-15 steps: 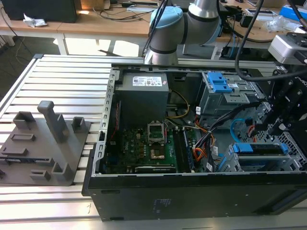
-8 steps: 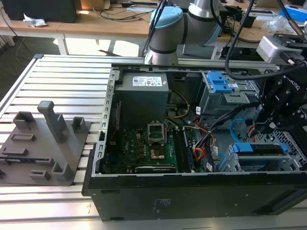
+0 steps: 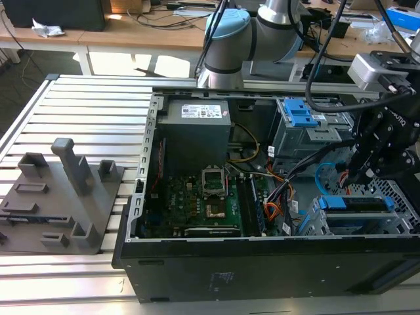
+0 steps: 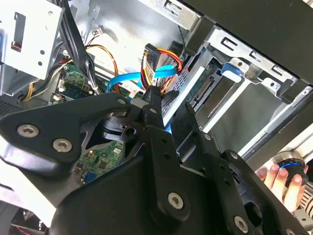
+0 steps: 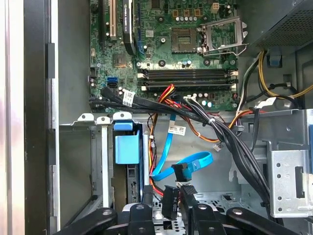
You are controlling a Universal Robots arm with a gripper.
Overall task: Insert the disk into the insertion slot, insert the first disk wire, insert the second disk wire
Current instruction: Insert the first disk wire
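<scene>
Open computer case (image 3: 262, 269) lies on its side on the slatted bench (image 3: 85, 111). A grey fixture block (image 3: 65, 197) sits on the bench at the exterior view's left, well apart from the case.

Disk (image 3: 361, 205): seated in the insertion slot (image 3: 394, 197), in the corner of the case at the exterior view's lower right. Its blue carrier shows along the top edge of the cage. In the first wrist view the carrier's blue tab marks the disk (image 5: 126, 149) between the cage's sheet-metal walls (image 5: 98, 161). In the second wrist view the disk's edge (image 4: 203, 88) runs along inside the cage (image 4: 254, 83).

Gripper (image 3: 357, 176): hangs inside the case just beside the cage, on its far side in the exterior view. In the first wrist view the gripper (image 5: 178, 188) is part open, not yet closed on the small dark plug of the second disk wire (image 5: 168, 147). The light-blue ribbon loops away from the plug. In the second wrist view a sliver of blue shows at the gripper (image 4: 164, 110), and the wire (image 4: 122, 78) curves off over the board.

A plug with red, yellow and orange wires (image 4: 152, 54) sits near the disk's end; cannot tell whether it is mated.

A person's hand (image 4: 279, 178) holds a small round object outside the case.
</scene>
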